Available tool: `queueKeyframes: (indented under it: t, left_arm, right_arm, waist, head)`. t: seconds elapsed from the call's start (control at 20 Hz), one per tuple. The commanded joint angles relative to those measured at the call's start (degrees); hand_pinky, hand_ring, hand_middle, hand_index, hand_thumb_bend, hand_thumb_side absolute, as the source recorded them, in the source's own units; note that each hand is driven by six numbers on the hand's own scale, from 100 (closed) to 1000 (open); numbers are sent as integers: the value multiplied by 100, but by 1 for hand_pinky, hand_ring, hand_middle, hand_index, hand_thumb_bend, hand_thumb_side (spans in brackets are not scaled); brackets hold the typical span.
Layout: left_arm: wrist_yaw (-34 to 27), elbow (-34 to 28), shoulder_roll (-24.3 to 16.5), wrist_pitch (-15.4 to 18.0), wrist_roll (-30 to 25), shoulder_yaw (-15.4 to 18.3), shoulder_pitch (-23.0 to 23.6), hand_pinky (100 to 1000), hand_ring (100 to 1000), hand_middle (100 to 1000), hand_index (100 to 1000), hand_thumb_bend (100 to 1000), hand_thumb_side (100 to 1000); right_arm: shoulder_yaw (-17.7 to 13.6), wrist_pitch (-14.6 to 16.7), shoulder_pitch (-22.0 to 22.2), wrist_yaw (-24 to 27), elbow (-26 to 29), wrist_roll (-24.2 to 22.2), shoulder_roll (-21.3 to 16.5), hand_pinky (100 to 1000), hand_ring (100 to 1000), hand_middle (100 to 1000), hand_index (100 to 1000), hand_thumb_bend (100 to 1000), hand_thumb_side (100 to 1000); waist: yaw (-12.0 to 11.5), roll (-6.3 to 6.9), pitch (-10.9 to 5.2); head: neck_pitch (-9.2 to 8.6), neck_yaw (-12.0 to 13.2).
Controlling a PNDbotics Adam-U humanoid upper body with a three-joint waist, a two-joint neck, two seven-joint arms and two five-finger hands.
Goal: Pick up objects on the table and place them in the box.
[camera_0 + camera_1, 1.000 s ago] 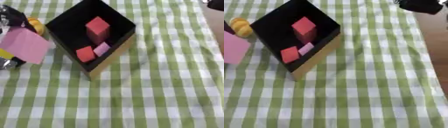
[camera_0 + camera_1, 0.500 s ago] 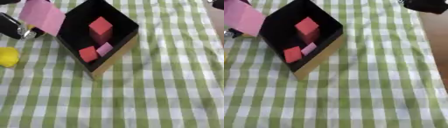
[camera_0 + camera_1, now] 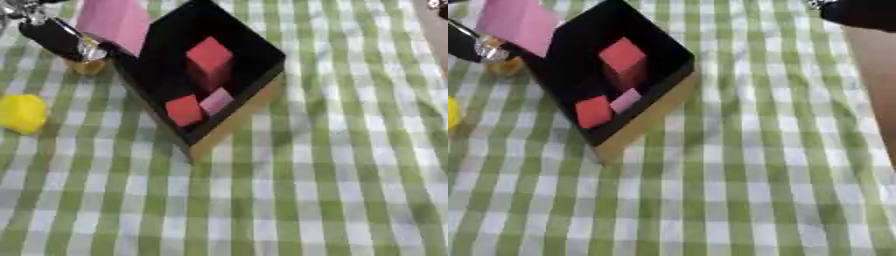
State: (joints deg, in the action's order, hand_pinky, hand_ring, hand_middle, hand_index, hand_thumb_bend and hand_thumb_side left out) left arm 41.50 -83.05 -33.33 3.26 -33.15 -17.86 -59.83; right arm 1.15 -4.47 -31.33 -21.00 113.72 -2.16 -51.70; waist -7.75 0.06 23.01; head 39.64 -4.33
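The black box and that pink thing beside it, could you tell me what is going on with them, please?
The robot's left hand holds a pink block up at the far left rim of the black box, not yet inside. Two red blocks and a small pink piece lie in the box. A yellow object waits on the checked cloth.

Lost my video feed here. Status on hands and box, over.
Left hand at the box's far-left corner with the pink block; grip unclear. Right hand idle, top right. Yellow object still on cloth. Nothing blocking the box.
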Motion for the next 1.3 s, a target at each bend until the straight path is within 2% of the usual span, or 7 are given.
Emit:
queueKeyframes:
  t: [0.05,0.45,0.75,0.95,1.1,1.2,1.3]
  left_arm:
    - [97,161,50,54,98,15,-199,834,744,665,737,225,192]
    - [110,460,368,156,164,-54,-410,832,741,663,735,229,224]
    - [185,637,534,205,74,-141,-476,837,750,676,746,287,273]
    - [318,819,572,237,-138,-176,-448,876,812,751,823,413,386]
    - [500,890,564,237,-249,-161,-431,937,887,830,898,567,493]
    - [657,897,551,251,-267,-150,-422,954,903,846,913,621,544]
    - [786,886,533,260,-292,-135,-411,960,911,854,920,634,571]
  right_arm:
    - [-31,16,-92,39,87,-3,-111,788,703,611,849,100,468]
    - [-25,0,-119,48,87,-11,-74,788,701,609,849,100,472]
    - [-16,-10,-136,62,87,-20,-47,787,700,608,848,100,476]
    - [-30,-21,-127,69,87,-8,-36,787,699,607,848,100,478]
    - [-41,-23,-119,75,87,3,-31,787,699,607,848,100,477]
    - [-44,-25,-111,77,87,6,-28,787,698,606,848,100,478]
    - [-46,-30,-100,80,87,8,-23,786,698,606,848,100,478]
  waist:
    - [21,0,-109]
    - [97,24,-76]
    - [156,57,-52]
    - [193,75,-43]
    - [204,86,-43]
    - [207,92,-46]
    - [205,99,-54]
  head:
    - [-108,17]
    - [-163,-11]
    - [-167,-34]
    - [-162,-39]
    - [-144,-40]
    - [-131,-33]
    - [-114,-9]
